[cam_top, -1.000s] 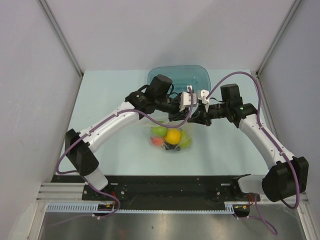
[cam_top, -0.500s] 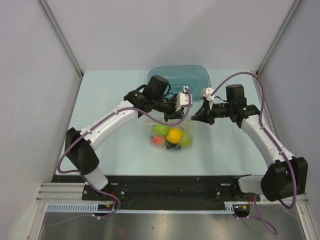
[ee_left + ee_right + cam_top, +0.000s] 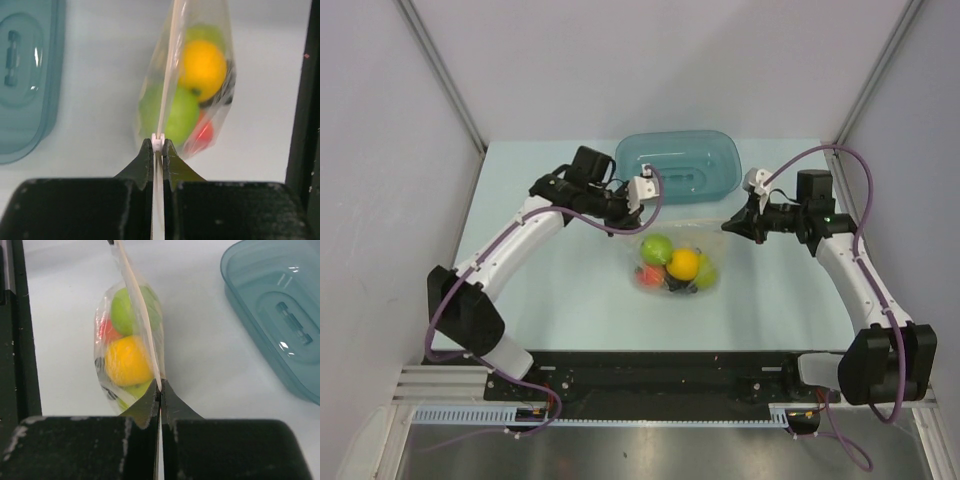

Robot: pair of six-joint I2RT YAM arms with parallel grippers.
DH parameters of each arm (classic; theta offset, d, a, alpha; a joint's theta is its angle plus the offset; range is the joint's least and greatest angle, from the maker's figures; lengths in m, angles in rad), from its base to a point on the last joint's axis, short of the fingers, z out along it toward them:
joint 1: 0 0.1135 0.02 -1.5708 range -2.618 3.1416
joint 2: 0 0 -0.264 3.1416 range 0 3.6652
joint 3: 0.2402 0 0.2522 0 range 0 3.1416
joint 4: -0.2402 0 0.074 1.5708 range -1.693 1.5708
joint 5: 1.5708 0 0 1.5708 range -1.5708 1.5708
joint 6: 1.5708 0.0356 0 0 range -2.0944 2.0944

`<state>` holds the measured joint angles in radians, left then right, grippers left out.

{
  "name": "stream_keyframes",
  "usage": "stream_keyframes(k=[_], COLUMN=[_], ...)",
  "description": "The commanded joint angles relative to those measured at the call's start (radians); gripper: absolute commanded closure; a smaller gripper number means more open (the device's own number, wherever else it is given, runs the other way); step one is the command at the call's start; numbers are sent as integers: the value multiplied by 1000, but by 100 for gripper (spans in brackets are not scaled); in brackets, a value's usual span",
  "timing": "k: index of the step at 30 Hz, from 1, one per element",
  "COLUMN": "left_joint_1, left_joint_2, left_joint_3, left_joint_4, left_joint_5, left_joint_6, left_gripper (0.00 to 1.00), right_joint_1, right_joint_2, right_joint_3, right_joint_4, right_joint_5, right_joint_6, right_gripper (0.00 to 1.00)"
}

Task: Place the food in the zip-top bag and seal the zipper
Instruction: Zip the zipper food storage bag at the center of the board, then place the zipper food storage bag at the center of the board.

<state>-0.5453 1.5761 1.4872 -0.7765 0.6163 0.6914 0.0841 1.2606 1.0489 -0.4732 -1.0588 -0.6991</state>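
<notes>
At the zipper's [image 3: 167, 75] ends, left gripper [image 3: 158, 145] and right gripper [image 3: 160, 386] are clamping it. Food [image 3: 682, 263] is sitting inside the zip-top bag [image 3: 216, 20].

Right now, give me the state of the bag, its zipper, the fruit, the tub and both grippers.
zip-top bag, held up by its top edge
zipper, stretched taut between the grippers, looks pressed shut
toy fruits, inside the bag
teal tub, on the table, apart from the bag
left gripper, shut on one end of the zipper
right gripper, shut on the other end
</notes>
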Motion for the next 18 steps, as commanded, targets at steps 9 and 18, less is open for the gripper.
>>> stream_keyframes(k=[9, 18], left_joint_1=[189, 182], left_joint_2=[-100, -160], left_joint_3=[-36, -2], left_joint_4=[-112, -272], left_joint_5=[-112, 98], left_joint_6=[102, 157], left_gripper=[98, 100], right_joint_1=[-112, -49], right_joint_2=[-32, -118], right_joint_3=[3, 3], right_joint_4=[57, -74], right_joint_5=[22, -79], right_joint_6=[9, -106], right_gripper=[100, 100])
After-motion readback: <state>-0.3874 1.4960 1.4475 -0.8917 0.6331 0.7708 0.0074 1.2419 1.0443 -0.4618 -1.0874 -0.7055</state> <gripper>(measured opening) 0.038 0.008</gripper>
